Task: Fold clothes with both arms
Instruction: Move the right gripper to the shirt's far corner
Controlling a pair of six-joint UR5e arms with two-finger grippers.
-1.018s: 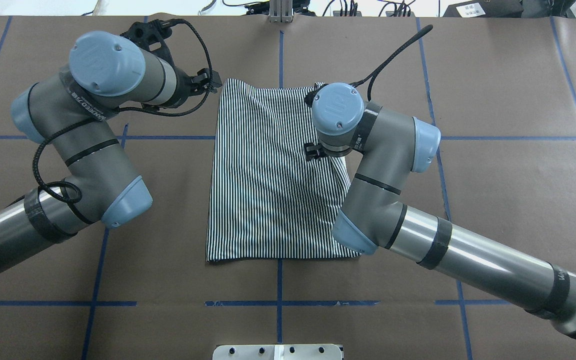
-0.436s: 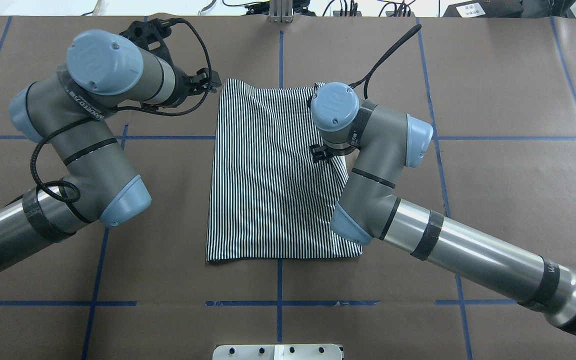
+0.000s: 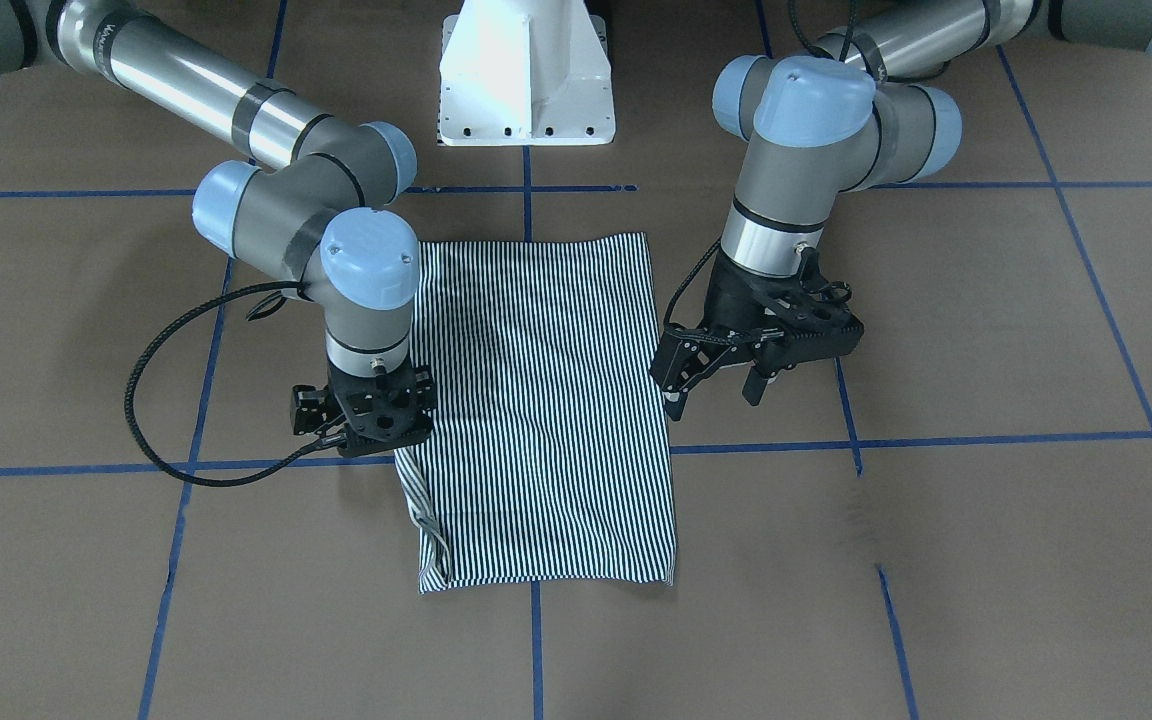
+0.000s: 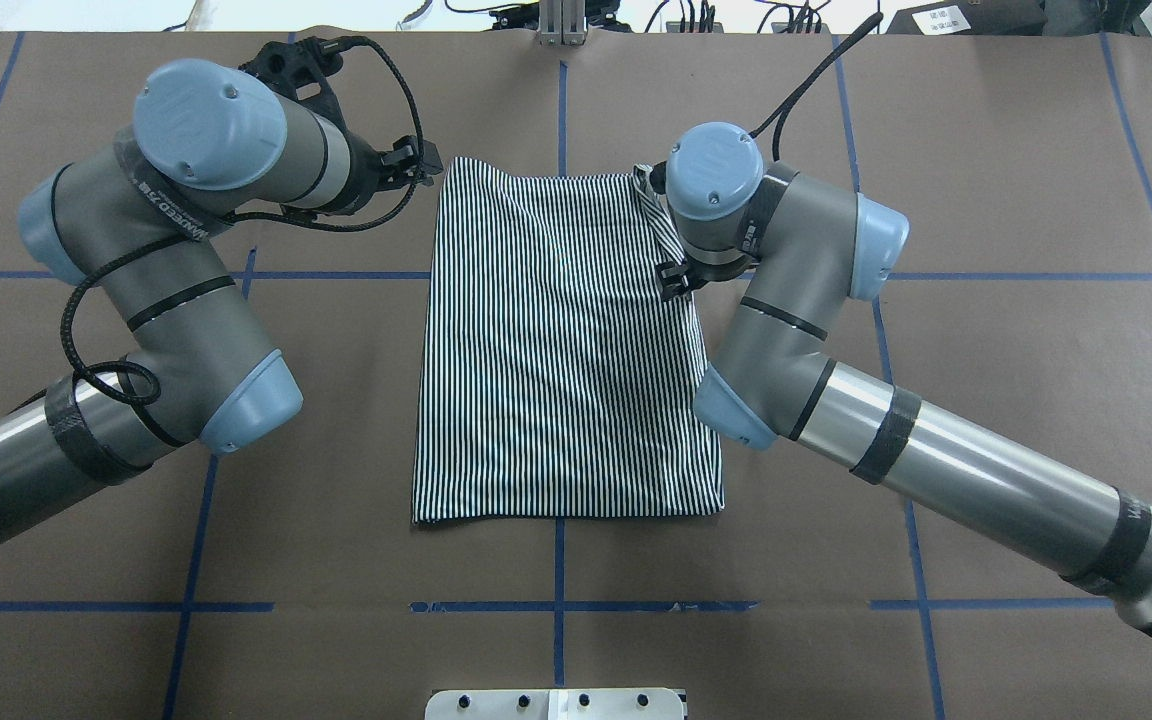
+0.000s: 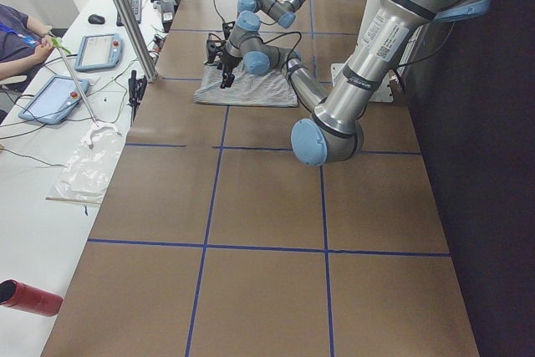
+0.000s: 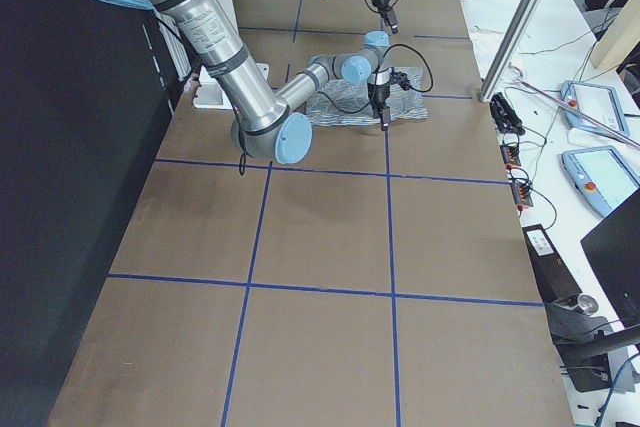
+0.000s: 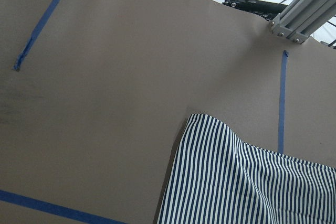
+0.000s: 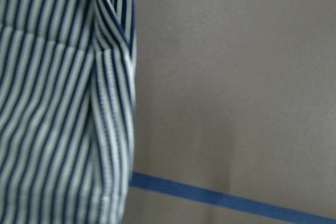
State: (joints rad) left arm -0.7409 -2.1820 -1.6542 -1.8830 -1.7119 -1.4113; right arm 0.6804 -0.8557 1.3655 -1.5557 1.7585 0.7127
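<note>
The clothes [image 3: 546, 400] are one navy-and-white striped shirt, folded into a flat rectangle at the table's middle [image 4: 556, 350]. No collar or buttons show. My left gripper [image 3: 713, 388] hovers just off the shirt's far corner on my left [image 4: 421, 165], open with nothing between its fingers. My right gripper [image 3: 368, 430] points down over the shirt's opposite long edge, mostly hidden under its wrist [image 4: 674, 282]. It is open and holds nothing. The right wrist view shows a doubled striped hem [image 8: 113, 129] beside bare table.
Brown paper with blue tape lines [image 4: 556, 606] covers the table. The white pedestal base [image 3: 526, 75] stands behind the shirt. An aluminium post [image 7: 304, 11] rises at the far edge. A side bench holds tablets [image 5: 52, 99], and a person sits there [image 5: 17, 35].
My right wrist has shifted a little further toward the shirt's far right corner. The left arm has barely moved. The shirt lies as before.
</note>
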